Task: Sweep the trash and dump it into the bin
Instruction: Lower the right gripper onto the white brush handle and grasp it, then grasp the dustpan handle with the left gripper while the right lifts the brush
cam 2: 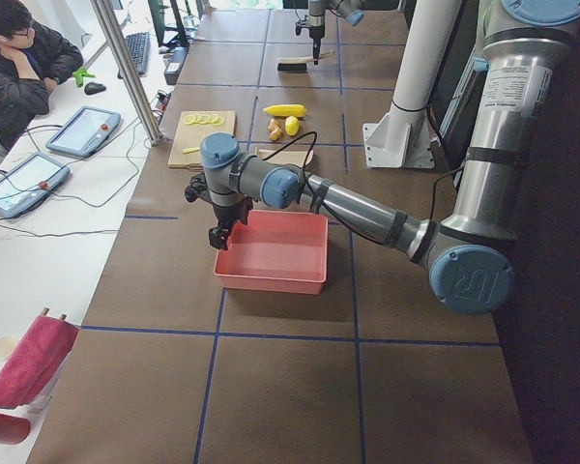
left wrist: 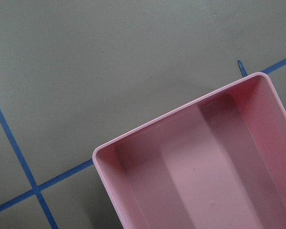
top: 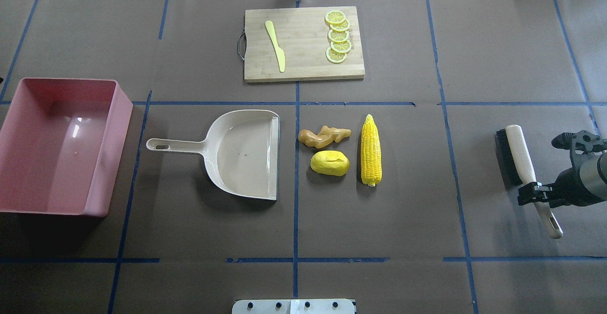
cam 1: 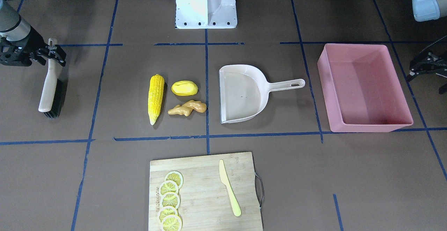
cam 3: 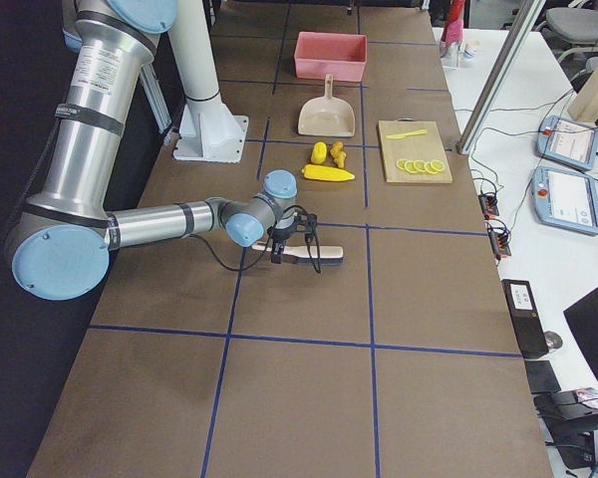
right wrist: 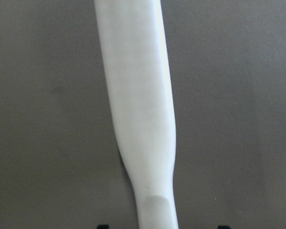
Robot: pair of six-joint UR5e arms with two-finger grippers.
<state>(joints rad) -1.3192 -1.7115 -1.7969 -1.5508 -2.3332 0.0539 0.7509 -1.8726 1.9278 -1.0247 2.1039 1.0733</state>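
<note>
Exterior left shows the left gripper (cam 2: 220,235) whole, by the bin's (cam 2: 271,280) corner, its opening untellable. Rightward: dustpan (top: 242,155), ginger root (top: 325,136), potato lump (top: 330,163), corn cob (top: 371,150), then brush (top: 519,157) — right gripper (top: 536,193) astride its handle, spread; only the wrist view shows gaps either side. I'd close squarely on the handle before lifting.

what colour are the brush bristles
The bristles are black; the overhead view shows them best.

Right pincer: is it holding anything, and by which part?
Nothing is gripped yet. The right pincer straddles the thin handle of the brush near its hole end, fingers clear of it on both sides.
</note>
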